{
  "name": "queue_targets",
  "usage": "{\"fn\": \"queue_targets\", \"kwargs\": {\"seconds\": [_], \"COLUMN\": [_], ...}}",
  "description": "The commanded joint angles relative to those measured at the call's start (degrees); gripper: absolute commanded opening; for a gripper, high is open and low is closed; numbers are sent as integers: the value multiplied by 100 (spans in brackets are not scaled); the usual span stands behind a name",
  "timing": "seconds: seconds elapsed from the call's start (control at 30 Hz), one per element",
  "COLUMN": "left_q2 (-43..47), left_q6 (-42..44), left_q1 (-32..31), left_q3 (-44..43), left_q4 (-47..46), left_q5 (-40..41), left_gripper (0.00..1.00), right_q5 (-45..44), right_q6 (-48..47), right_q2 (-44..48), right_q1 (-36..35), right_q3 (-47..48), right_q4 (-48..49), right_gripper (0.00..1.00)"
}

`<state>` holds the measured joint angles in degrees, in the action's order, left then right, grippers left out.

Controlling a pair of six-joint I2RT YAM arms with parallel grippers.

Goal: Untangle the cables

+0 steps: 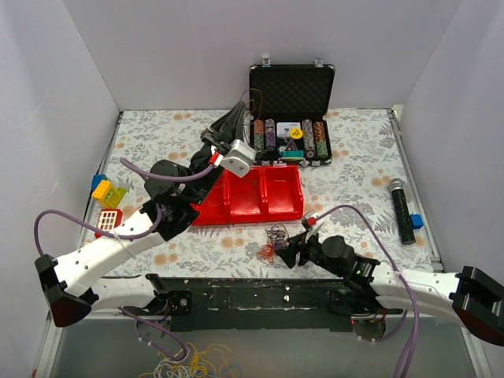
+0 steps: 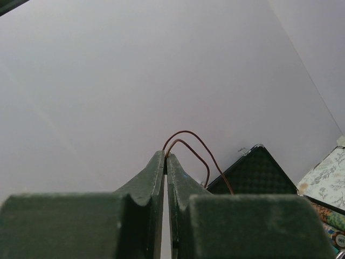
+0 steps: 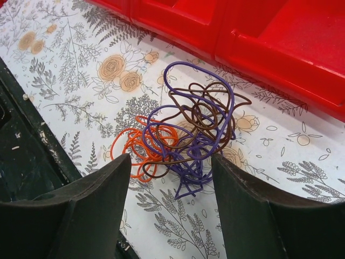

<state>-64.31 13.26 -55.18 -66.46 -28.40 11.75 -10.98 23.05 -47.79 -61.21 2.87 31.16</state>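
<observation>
The right gripper (image 3: pixel 171 162) sits low over the table with its two dark fingers (image 3: pixel 102 199) well apart and nothing between the pads. Just ahead of the fingertips, centred on the gap, the cables (image 3: pixel 186 129) lie in one loose knot. There are flat orange coils on the side of the gripper's left finger. Purple strands loop through the middle and rise into a tall arc at the far side, and dark brown wire is wound through the purple toward the right finger. One purple end trails back toward the gripper.

The knot rests on a tablecloth (image 3: pixel 70 70) printed with grey ferns and peach flowers. To the gripper's left, a scuffed black base plate (image 3: pixel 21 156) borders the cloth. Beyond the knot, near but not touching it, runs the front wall of a red tray (image 3: pixel 269 32).

Past the tray, the left gripper (image 2: pixel 165 156) is raised and tilted upward, with its green-black fingers pressed together. They pinch a thin brown wire (image 2: pixel 186 131) at the very tips. The wire arches up from the tips in a double loop and falls away to the gripper's right. Behind it stands an open black case (image 2: pixel 253 172) with a foam-lined lid, and the overhead view shows rows of poker chips (image 1: pixel 272 135) inside. Plain white walls (image 2: pixel 135 70) enclose the table.
</observation>
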Motion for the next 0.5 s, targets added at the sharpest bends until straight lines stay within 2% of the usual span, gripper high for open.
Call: {"fn": "queue_targets", "kwargs": {"seconds": [0.0,0.3,0.47], "left_q2": [95,-37,-143], "left_q6": [-183,-464,-710], "left_q1": [68,235,551], "left_q3": [10,211,484], "left_q4": [-280,-332,-323], "left_q5": [196,310,232], "left_gripper": [0,0,0], "right_q5": [-158,-176,-185], "right_q6": [112,165,156], "right_q2": [191,253,279], "right_q1": [-14,-14,-14], "right_q3": [-147,-217,-208], "right_q4": [4,4,4], "right_gripper": [69,69,69]}}
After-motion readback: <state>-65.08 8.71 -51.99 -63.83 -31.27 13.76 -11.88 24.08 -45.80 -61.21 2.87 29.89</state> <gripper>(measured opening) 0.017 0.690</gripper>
